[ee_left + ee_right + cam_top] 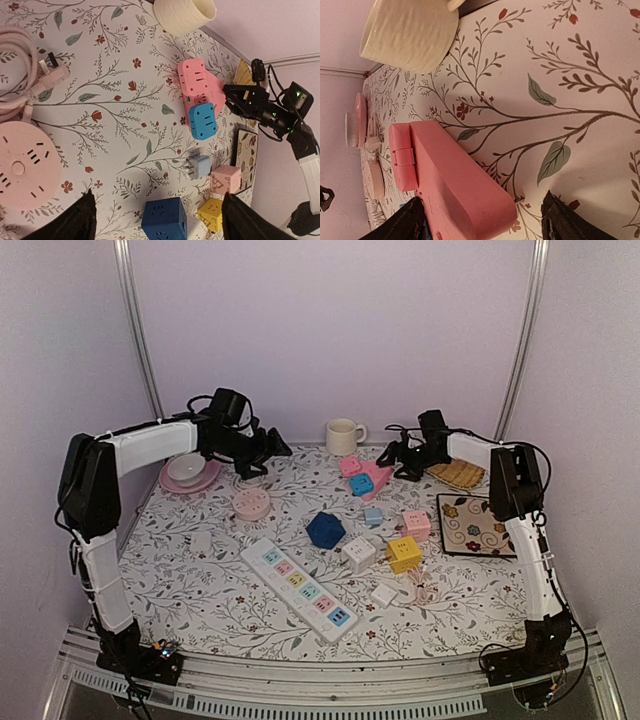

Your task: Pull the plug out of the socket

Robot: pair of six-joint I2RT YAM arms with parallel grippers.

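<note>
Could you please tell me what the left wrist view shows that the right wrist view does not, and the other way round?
Only the left wrist view: the round pink socket with its coiled pink cord, the dark blue cube socket and the yellow cube. Only the right wrist view: the pink saucer with a bowl on it, far off at the left edge. Both: the cream mug, the pink socket block and the floral table cover.

Matt plastic pink socket (450,185), smooth ceramic mug (410,32), smooth printed tbl cloth (600,150)
</note>
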